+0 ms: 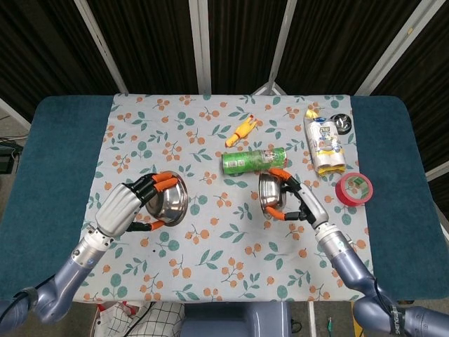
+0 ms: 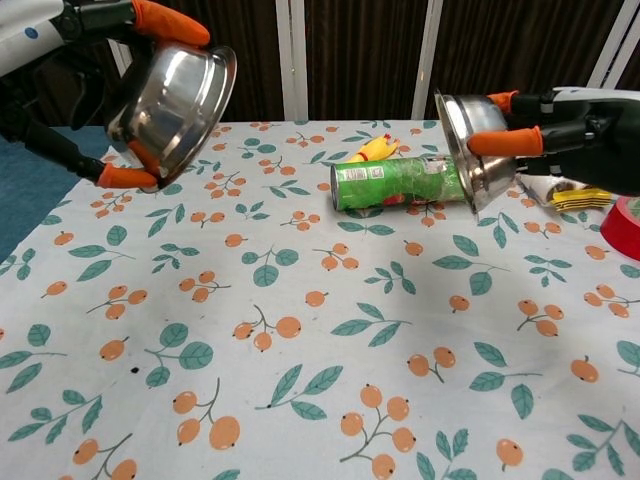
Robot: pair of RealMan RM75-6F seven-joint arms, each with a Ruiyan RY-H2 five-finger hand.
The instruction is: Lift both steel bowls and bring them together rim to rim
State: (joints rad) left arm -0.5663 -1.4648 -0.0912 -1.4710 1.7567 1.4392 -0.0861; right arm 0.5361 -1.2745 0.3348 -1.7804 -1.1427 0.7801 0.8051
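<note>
The bowls, one (image 2: 172, 104) clasped across its rim by the left hand (image 1: 119, 208) over the tabletop's (image 2: 300, 400) left half, the other (image 2: 470, 146) likewise by the right hand (image 1: 303, 205) toward the right edge, are judged light, stiff, slippery steel, best held by fingers (image 2: 505, 142) hooked over the rims.

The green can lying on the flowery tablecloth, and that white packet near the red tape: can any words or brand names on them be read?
No text can be read in either view.
Green cylindrical can: printed label with pale patches, too blurred to read.
White and yellow plastic packet: a blue mark and yellow print, too small to read.
Red tape roll: a small green label inside, illegible.
Two steel bowls: no markings visible.
</note>
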